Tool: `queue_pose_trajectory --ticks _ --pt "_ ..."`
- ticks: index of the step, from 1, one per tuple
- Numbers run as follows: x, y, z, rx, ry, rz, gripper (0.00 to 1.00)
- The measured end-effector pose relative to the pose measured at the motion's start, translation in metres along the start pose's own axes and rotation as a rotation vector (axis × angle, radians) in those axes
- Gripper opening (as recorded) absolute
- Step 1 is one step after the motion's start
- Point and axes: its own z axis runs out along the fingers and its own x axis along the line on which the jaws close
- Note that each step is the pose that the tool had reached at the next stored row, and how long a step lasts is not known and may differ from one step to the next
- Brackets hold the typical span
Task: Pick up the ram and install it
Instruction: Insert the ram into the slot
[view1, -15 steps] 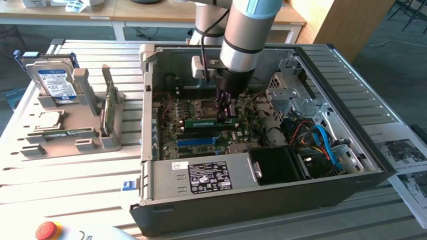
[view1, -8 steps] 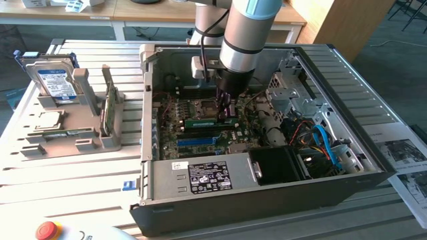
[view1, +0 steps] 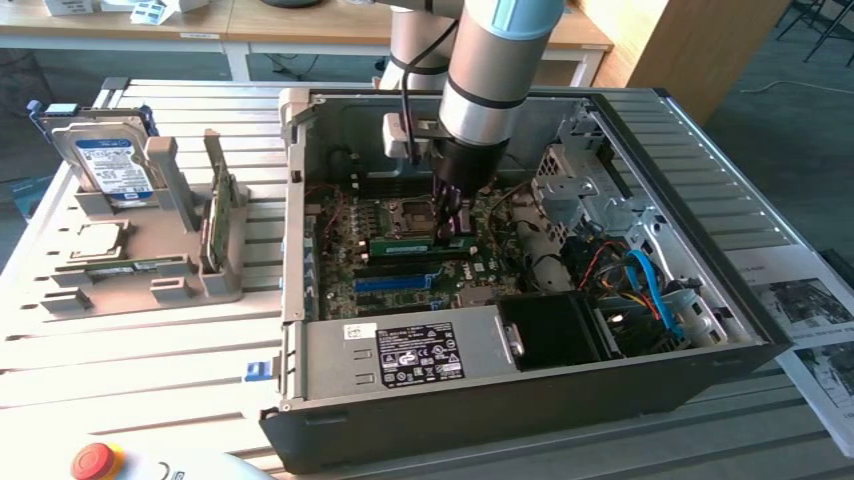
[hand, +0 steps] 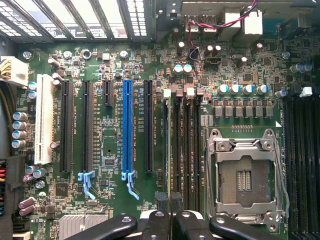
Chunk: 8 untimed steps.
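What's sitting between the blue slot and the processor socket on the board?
In the wrist view, a black card slot sits right beside the blue slot. Then comes a row of long memory slots, just before the processor socket.

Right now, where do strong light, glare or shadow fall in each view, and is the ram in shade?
Exterior view: sunlight washes out the slatted table on that view's left, while the inside of the computer case lies in shade, so the ram at the gripper looks dim. Wrist view: the motherboard is evenly lit without strong glare; bright light comes through the vent slats.
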Motion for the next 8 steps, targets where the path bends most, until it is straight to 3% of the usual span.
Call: queue_pose_trajectory --ticks 8 --pt "-0.0001 0.0000 0.0008 0.0005 0.0008 0.000 0.12"
